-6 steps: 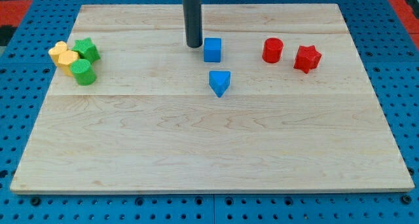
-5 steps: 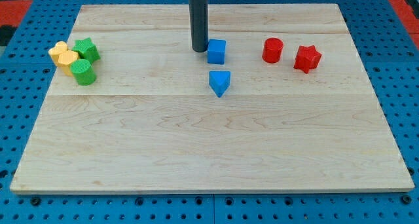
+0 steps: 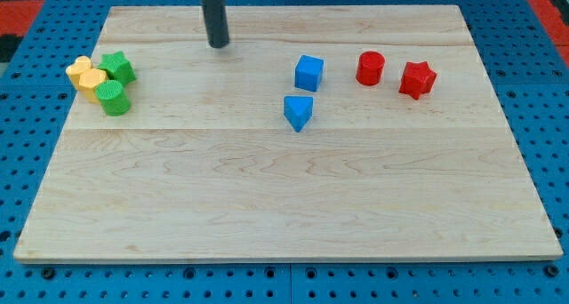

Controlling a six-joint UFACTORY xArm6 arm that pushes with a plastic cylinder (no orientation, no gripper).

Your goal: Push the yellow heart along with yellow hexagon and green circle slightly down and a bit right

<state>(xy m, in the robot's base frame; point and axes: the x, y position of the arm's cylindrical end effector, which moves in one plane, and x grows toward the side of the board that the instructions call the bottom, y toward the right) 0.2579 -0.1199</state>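
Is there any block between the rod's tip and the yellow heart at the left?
Yes. In the camera view, the green star lies between my tip and the yellow heart.

My tip point(image 3: 218, 44) has swung left; the blue cube point(image 3: 308, 73) sits nudged right

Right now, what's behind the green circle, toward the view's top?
The green star sits right behind the green circle, with the yellow hexagon and yellow heart at its left. Their contact faces are hidden. My tip is left of centre.
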